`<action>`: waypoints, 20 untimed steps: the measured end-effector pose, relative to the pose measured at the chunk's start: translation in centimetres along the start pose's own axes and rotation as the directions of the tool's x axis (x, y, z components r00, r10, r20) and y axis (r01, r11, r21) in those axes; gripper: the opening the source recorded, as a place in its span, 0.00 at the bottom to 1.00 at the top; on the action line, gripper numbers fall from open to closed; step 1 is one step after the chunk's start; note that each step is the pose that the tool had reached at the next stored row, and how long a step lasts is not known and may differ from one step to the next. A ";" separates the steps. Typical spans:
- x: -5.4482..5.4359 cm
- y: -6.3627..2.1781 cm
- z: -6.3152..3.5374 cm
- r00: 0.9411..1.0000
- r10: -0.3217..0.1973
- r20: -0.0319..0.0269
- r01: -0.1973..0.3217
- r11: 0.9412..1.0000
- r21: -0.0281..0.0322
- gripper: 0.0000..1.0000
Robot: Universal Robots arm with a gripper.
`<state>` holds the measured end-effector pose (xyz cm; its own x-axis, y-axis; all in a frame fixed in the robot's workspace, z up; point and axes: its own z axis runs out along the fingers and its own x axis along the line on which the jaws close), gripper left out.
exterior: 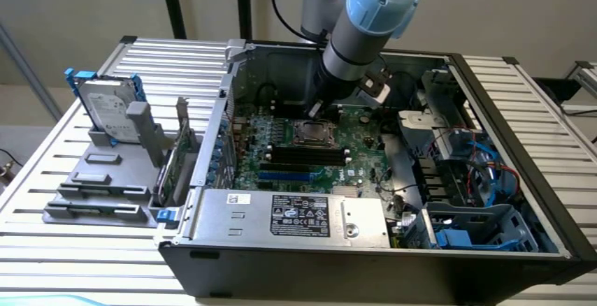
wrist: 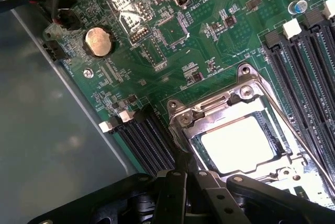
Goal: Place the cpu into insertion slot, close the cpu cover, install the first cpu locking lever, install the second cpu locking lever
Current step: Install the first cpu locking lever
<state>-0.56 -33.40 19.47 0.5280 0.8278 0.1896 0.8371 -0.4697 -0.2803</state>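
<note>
Open PC case (exterior: pixel 522 131) on slatted table (exterior: pixel 56 180). Arm reaches down inside; gripper (wrist: pixel 188 174) fingers closed, empty, just beside the cpu cover (wrist: pixel 209 111) edge. Cover lies down over the insertion slot (exterior: pixel 309 133); cpu (wrist: pixel 238 143) shows pale through its window. Memory slots (wrist: pixel 301 77) flank the socket closely; case wall (wrist: pixel 47 130) near.
</note>
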 end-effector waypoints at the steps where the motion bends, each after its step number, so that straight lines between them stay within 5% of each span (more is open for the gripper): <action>1: 0.0 0.01 0.02 1.000 -0.001 0.000 0.001 1.000 0.000 0.11; 5: -0.1 0.06 0.02 1.000 -0.002 0.000 0.002 1.000 0.000 0.11; 10: -0.3 -0.48 -0.40 1.000 -0.004 -0.007 0.004 1.000 0.005 0.11; 20: 0.0 -0.81 -0.39 1.000 -0.004 -0.008 0.004 1.000 0.005 0.11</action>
<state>-1.21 -33.18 20.05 0.5257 0.8273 0.1981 0.8385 -0.4647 -0.2845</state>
